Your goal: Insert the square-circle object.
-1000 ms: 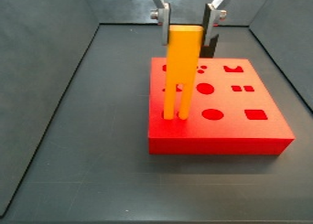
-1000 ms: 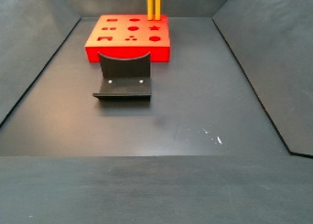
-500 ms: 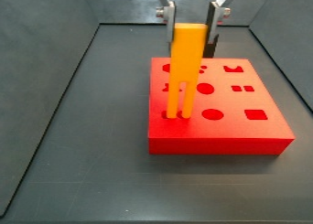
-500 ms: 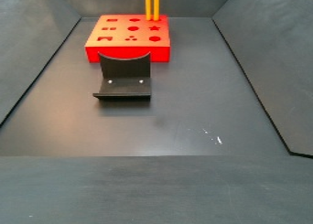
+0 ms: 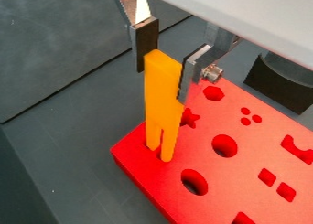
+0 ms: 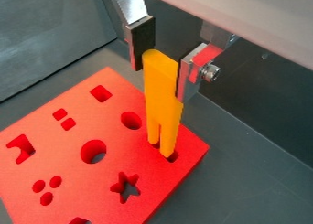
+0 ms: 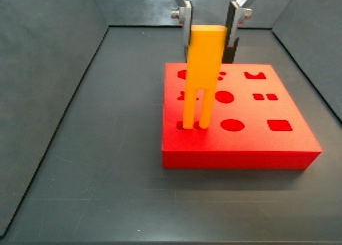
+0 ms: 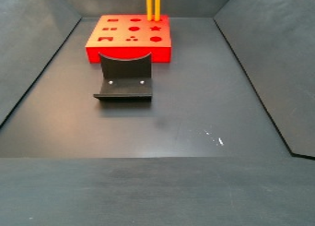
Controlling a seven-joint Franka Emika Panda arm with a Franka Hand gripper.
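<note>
Upright, the square-circle object [image 7: 202, 74] is held with its prong tips at the top of the red block [image 7: 254, 139], the hand [image 7: 205, 21] spread either side of its slab.

orange square-circle object [image 7: 201, 74], upright, prongs down, end effector [image 7: 205, 22] above

Light is even and soft, with faint shadows beside the block [image 7: 241, 129]. The gripper [image 5: 167, 47] housing overexposes white in both wrist views. Side views look slightly soft.
</note>
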